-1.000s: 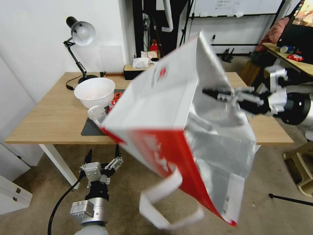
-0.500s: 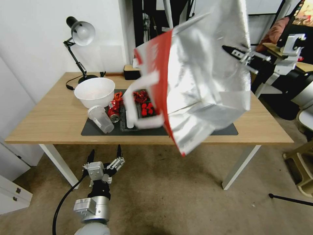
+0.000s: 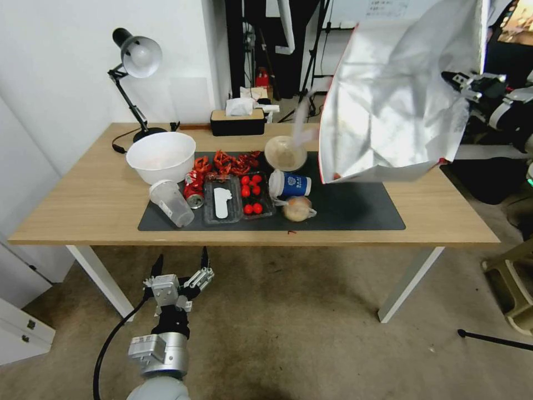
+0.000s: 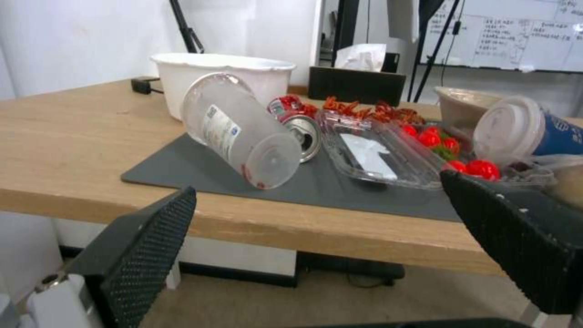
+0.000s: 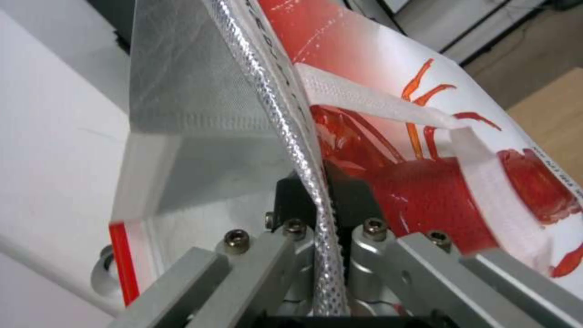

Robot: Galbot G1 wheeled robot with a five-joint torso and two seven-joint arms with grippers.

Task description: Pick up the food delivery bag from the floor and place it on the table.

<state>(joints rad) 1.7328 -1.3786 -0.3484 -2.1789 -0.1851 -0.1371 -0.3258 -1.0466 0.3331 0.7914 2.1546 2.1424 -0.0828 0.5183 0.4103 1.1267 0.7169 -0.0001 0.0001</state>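
The right tool [image 5: 319, 214] pinches the rim of the food delivery bag [image 3: 388, 105], which hangs at upper right of the frame above the worktop [image 3: 83, 205]. It looks light and floppy (foil crumples easily), so the seamed edge suits gripping. The left tool [image 3: 179, 270], spread, idles at lower left.

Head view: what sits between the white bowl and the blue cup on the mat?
In the head view, between the white bowl and blue cup: a tipped clear cup, a can, red crayfish and a clear tray with tomatoes.
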